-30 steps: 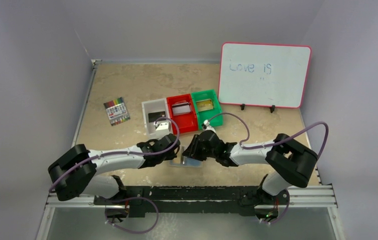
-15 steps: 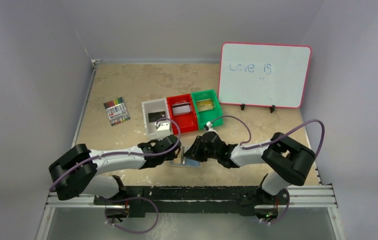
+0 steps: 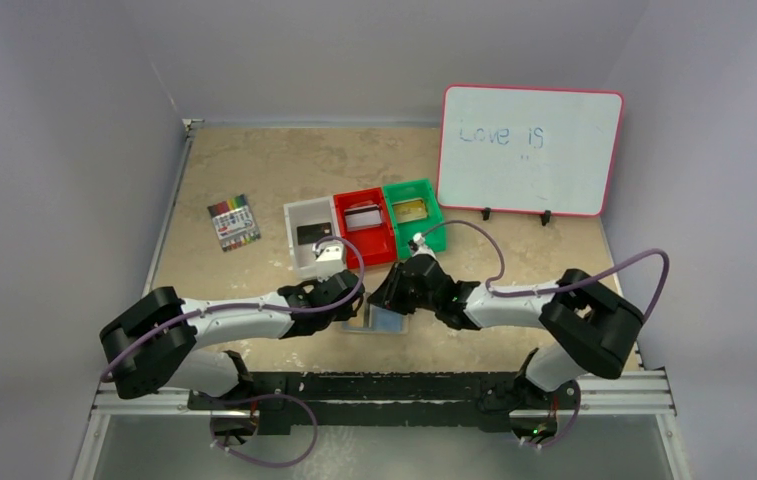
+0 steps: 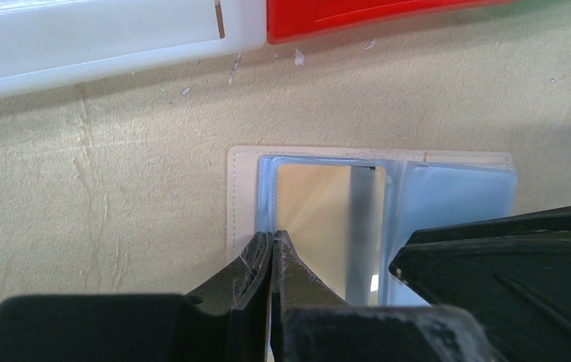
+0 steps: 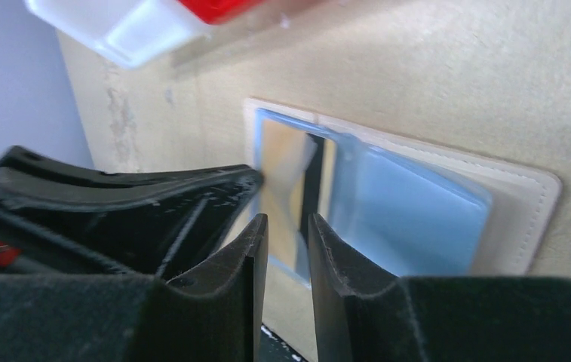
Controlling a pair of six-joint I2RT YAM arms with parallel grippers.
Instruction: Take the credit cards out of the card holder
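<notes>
The card holder (image 3: 379, 322) lies open and flat near the table's front, beige rim (image 4: 240, 196) outside and pale blue inside (image 5: 418, 211). A gold card with a dark stripe (image 4: 312, 211) sits in its left pocket. My left gripper (image 4: 273, 235) is shut, its tips on the blue pocket edge just left of that card. My right gripper (image 5: 288, 220) hovers over the card's near edge, its jaws a narrow gap apart with nothing between them. More cards lie in the bins: a black card (image 3: 311, 233), a silver-grey card (image 3: 362, 216) and a gold card (image 3: 413, 210).
A white bin (image 3: 294, 240), a red bin (image 3: 372, 256) and a green bin (image 3: 434, 238) stand in a row just beyond the holder. A marker pack (image 3: 234, 222) lies at the left. A whiteboard (image 3: 529, 150) stands at the back right.
My right gripper has narrowed a little and risen slightly over the holder. The left gripper stays in place.
</notes>
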